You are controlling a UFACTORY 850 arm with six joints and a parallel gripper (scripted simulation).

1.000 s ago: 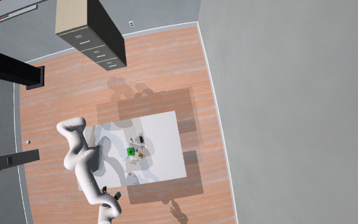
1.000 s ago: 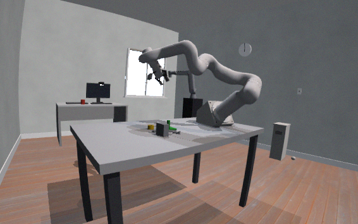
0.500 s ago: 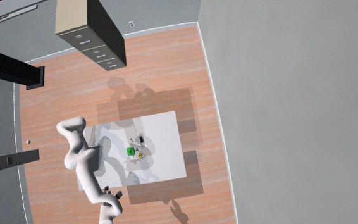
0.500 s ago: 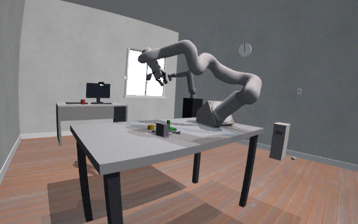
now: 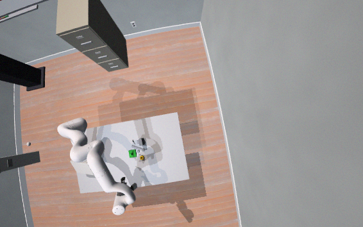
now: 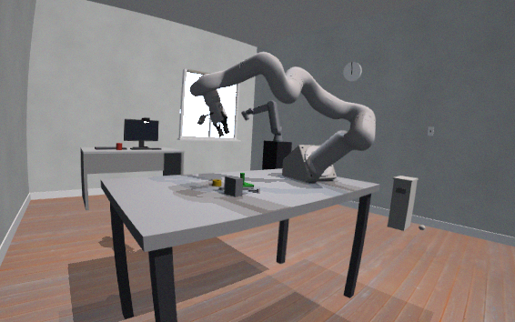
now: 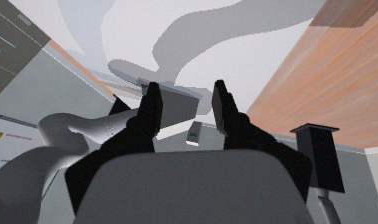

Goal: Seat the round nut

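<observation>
A small yellow round nut (image 5: 142, 158) (image 6: 217, 182) lies on the white table (image 5: 169, 167) (image 6: 163, 214) near its middle. A green peg on a green base (image 5: 132, 153) (image 6: 243, 178) stands right beside it. My gripper (image 5: 128, 183) (image 6: 223, 132) (image 7: 186, 92) hangs high above the table near its edge, well away from the nut and the peg. Its fingers stand partly apart with nothing between them. The wrist view shows neither the nut nor the peg.
A dark grey block (image 5: 143, 140) (image 6: 233, 186) and a silver piece (image 5: 138, 147) stand close to the green peg. The arm's base (image 6: 308, 164) sits on the table's far side. A filing cabinet (image 5: 92, 35) and a desk (image 6: 126, 159) stand off the table.
</observation>
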